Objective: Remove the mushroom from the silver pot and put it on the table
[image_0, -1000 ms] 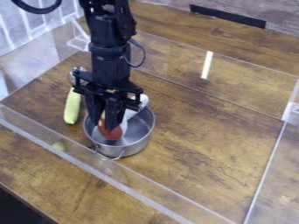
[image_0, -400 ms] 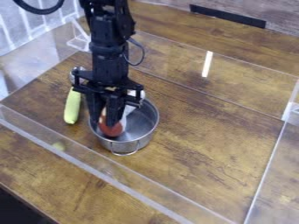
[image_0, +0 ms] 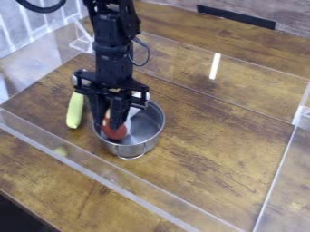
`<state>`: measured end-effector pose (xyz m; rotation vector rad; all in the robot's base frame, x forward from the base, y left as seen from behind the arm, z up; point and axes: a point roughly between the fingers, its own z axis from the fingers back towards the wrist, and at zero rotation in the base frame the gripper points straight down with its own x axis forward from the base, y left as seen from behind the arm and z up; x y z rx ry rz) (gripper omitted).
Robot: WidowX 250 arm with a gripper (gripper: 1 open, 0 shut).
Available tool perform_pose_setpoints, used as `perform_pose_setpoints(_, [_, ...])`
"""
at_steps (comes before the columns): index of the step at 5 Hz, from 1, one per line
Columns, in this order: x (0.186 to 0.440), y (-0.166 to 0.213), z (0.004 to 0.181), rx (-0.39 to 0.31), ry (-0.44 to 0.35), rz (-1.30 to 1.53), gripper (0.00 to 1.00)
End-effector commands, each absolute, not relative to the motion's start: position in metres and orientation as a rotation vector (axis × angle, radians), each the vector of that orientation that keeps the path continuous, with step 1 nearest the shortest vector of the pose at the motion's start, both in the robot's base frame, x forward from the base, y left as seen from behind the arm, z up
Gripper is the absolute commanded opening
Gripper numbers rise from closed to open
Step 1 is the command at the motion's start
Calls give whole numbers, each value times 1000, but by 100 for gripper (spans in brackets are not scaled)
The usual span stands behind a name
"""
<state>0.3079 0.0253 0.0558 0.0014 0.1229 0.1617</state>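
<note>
The silver pot [image_0: 137,138] stands on the wood table [image_0: 218,136], left of centre. Inside it lies the mushroom [image_0: 115,132], its red-brown cap partly showing. My gripper [image_0: 115,125] hangs straight down from the black arm into the pot, and its fingers are shut on the mushroom. The fingertips and part of the mushroom's white stem can be seen.
The long yellow-green handle of a spoon lies just left of the pot. Clear acrylic strips [image_0: 145,186] fence the work area on the front, left and right. The spoon's small silver end lies farther back.
The pot has shifted slightly to the right and back with the gripper inside it. The gripper stays shut on the mushroom at the same height.
</note>
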Motion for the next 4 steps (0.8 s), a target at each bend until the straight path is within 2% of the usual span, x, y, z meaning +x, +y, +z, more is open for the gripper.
perform_pose_setpoints(1, [320,29,75,8,41,114,0])
perform_pose_setpoints(2, [327,19,91,-1,12,57,0])
perform_pose_setpoints(4, [343,-18,138,-22,-74,-72,0])
